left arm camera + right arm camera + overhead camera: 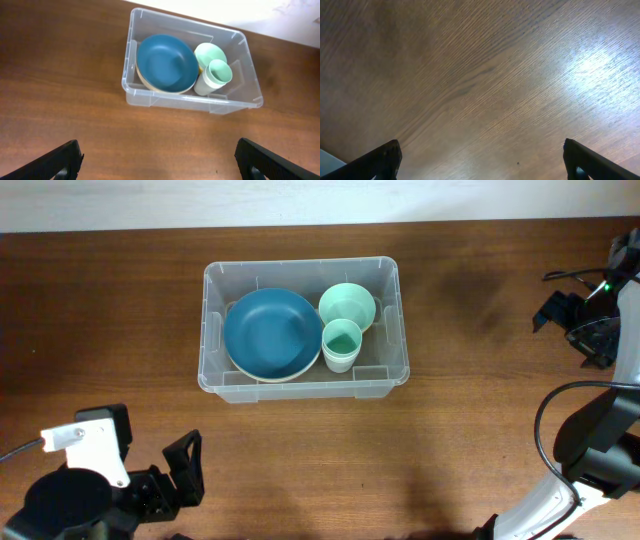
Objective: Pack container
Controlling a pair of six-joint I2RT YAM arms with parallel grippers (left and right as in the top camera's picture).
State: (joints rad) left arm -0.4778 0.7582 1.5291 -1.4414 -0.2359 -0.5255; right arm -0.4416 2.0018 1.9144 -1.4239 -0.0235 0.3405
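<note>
The clear plastic container [384, 370] sits at the table's middle. It holds a dark blue bowl [272, 333], a mint green bowl [347, 304] and a mint green cup [341, 344]. The left wrist view shows the container [150, 100] with the blue bowl [166, 62], the green bowl [207, 52] and the cup [216, 75] too. My left gripper [182, 472] [157, 160] is open and empty near the front left edge, well short of the container. My right gripper [568, 318] [481, 160] is open and empty over bare wood at the far right.
The wooden table [470, 440] spreads around the container. The right arm's body and cable [580, 450] stand at the front right. The left arm's wrist and gripper fill the front left corner.
</note>
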